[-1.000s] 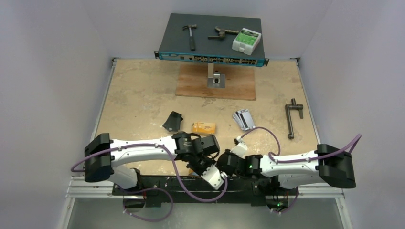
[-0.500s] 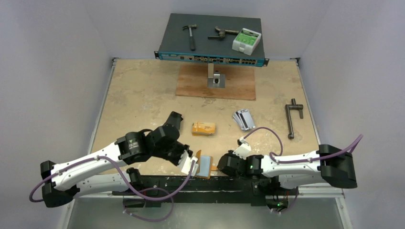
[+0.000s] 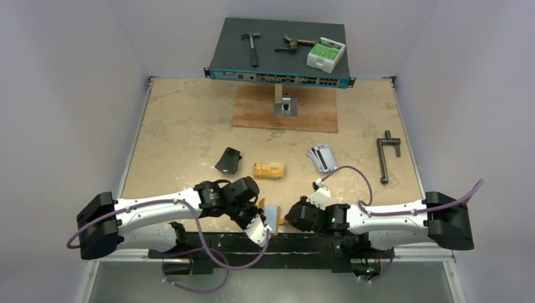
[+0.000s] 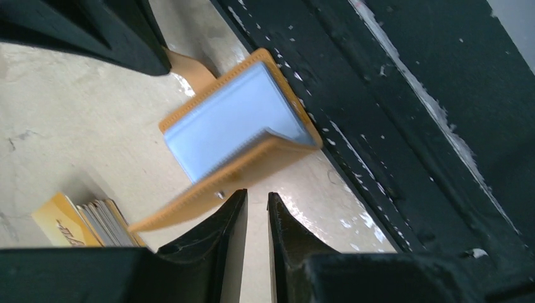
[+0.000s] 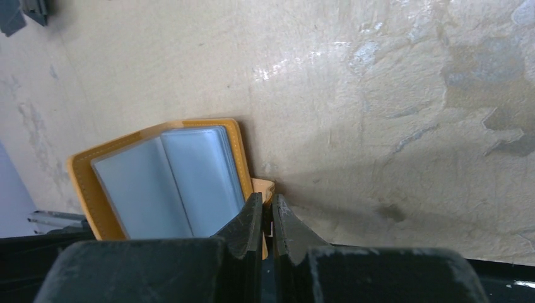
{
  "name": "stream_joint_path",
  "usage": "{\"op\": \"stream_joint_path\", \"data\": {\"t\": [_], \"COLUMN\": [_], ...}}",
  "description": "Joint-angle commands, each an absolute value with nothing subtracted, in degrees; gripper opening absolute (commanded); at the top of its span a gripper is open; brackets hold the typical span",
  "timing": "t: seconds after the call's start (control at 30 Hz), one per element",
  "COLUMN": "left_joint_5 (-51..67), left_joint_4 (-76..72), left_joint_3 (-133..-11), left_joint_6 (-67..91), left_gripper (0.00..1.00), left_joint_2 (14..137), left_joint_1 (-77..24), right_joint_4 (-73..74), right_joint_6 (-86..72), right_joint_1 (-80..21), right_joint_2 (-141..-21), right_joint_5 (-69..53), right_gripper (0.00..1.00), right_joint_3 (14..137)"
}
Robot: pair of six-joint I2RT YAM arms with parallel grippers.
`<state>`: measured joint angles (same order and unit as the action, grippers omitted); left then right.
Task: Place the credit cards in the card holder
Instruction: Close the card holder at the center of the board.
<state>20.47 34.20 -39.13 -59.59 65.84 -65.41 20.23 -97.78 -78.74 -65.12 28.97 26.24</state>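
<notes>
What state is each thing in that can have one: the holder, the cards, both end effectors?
Card holder, open, clear sleeves showing, at the table's near edge.
Right end effector, shut on the card holder's strap.
Left end effector, slightly open, holding nothing.
Yellow-orange cards, stacked on the table, outside the holder.
Silver-grey cards, loosely fanned on the table, outside the holder.

You see your right gripper (image 5: 265, 202) pinched tight on the orange strap of the card holder (image 5: 164, 183). It lies open, grey clear sleeves facing up, near the table's (image 5: 378, 95) front edge.
</notes>
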Motion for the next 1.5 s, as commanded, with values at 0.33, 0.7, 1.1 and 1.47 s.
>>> {"op": "stream_joint_path", "data": {"t": [0.33,0.7,1.1,1.47], "left_joint_5": [22.2,17.7,14.3,6.2], "left_joint_4": [25.3,30.1,37.5,44.4], "left_joint_3": [-43.7,-52.1,-56.2,-67.2], "left_joint_6": [-58.8,-58.1,-52.7,-40.5], "left_gripper": [0.19,0.17,0.17,0.23], "left_joint_2": [78.1,90.4,92.0,85.8], "left_joint_1": [-69.5,-70.6,-70.8,-69.1], "right_joint_4": [13.4,19.3,28.7,41.4], "right_joint_6": [-99.5,-102.3,-99.7,-93.3], "right_joint_1": [-78.9,-78.9,-77.0,-75.5], "right_joint_2": [-55.4,-52.7,-43.7,-49.2], "right_joint_5": [31.6,32.6,36.5,36.2], "right_gripper": [0.23,0.31,0.25,0.71], "right_joint_3": [18.5,16.7,18.2,34.4]}}
